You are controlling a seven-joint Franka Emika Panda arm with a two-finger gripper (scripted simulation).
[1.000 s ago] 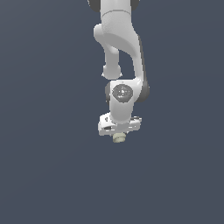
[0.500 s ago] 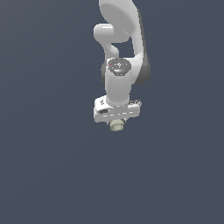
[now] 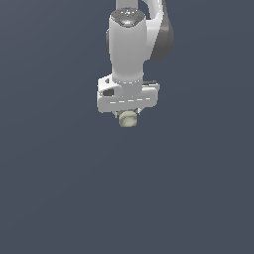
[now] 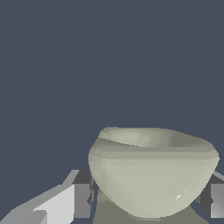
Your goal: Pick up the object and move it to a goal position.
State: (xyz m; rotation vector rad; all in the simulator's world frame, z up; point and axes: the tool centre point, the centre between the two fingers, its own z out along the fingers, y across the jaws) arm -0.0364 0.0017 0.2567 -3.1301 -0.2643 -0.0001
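The object (image 3: 128, 119) is a small pale beige-olive rounded blob hanging just under the white hand of the arm in the exterior view. My gripper (image 3: 128, 117) is shut on it, its fingers mostly hidden behind the hand and the blob. In the wrist view the object (image 4: 151, 173) fills the lower part, looking like a glossy rounded bowl shape, pressed between one grey finger pad (image 4: 82, 200) and the other pad (image 4: 216, 200). Nothing touches the object from below in either view.
Only a plain dark blue-grey background surrounds the arm (image 3: 131, 47) in both views. No other objects, containers, edges or goal marker show.
The arm has risen in the exterior view with the object still held. The hand has turned so its broad white side now faces the camera.
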